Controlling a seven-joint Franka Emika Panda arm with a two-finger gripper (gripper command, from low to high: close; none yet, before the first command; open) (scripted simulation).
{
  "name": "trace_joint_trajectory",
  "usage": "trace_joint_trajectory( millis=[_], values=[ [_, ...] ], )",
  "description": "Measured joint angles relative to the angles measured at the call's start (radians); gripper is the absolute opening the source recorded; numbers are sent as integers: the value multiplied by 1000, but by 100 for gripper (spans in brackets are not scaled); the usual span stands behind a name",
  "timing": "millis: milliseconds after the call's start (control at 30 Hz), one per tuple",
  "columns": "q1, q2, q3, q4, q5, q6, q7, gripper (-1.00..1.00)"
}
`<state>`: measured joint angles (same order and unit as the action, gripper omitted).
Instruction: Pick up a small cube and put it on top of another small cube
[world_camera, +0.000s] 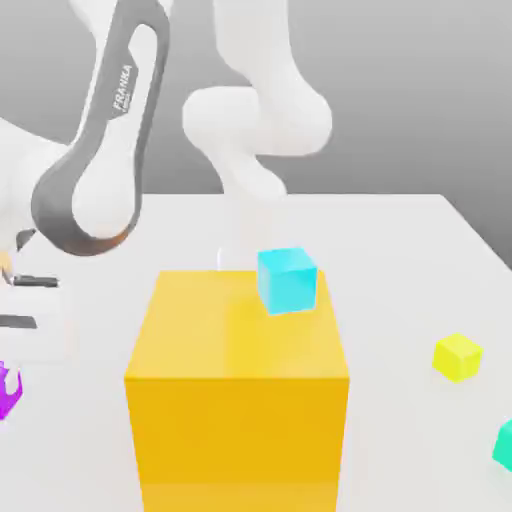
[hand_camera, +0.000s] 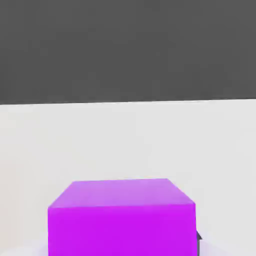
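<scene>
Gripper (world_camera: 10, 345) sits at the exterior view's far left edge, mostly cut off by the frame; jaws clenched on the purple cube (hand_camera: 121, 217), which fills the low centre of the hand view right by the camera. In the exterior view just a sliver of purple cube shows at the left edge, near table (world_camera: 400, 240) level. Target, the yellow cube (world_camera: 458, 357), lies well apart, over on the exterior view's right, w/ open table around it. Risks, as I judge them: grip looks near the cube's edge as far as one can tell, so it could twist or slip out during the carry; contact w/ the fingers isn't visible, so hold quality is uncertain. Biggest obstacle is the golden block (world_camera: 238, 385), tall and standing between gripper and target, w/ a cyan cube (world_camera: 288, 280) on top of it near the back right corner. A low, straight sweep would hit the block or knock the cyan cube off, so the lift needs to clear both or go round. A teal cube (world_camera: 504, 445) sits near the yellow one at the right edge; a sloppy approach could nudge it. Yellow cube is small, so an off-centre drop may topple the stack.
</scene>
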<state>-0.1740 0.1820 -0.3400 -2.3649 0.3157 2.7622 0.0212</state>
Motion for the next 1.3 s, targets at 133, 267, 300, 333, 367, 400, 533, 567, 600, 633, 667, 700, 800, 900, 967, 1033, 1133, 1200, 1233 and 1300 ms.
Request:
trace_joint_trajectory(
  millis=[133,267,300,333,367,400,533,567,600,633,667,700,800,900,967,1033,1133,1200,1233,1300],
  values=[
    [99,-60,53,-8,-45,16,107,-100],
    [280,-123,132,-52,-121,19,251,-100],
    [329,-139,154,-64,-145,20,293,-100],
    [379,-156,176,-77,-169,20,338,-100],
    [425,-172,202,-90,-195,18,386,-100],
    [477,-188,224,-103,-222,16,437,-100],
    [639,-236,311,-160,-308,-2,608,-100],
    [660,-241,323,-172,-315,-7,626,-100],
    [681,-244,334,-185,-318,-13,639,-100],
    [703,-246,345,-198,-320,-18,651,-100],
    [724,-249,357,-211,-321,-24,661,-100],
    [745,-251,368,-223,-321,-30,671,-100],
    [808,-257,404,-261,-321,-48,698,-100],
    [868,-263,441,-299,-319,-66,724,-100],
    [906,-268,467,-325,-317,-78,741,-100],
    [935,-265,482,-350,-304,-92,739,-100],
    [948,-203,485,-364,-313,-49,746,-100],
    [944,-137,483,-363,-339,11,765,-100],
    [945,-102,478,-361,-354,44,775,-100],
    [951,-46,467,-359,-379,96,793,100]
  ],
)
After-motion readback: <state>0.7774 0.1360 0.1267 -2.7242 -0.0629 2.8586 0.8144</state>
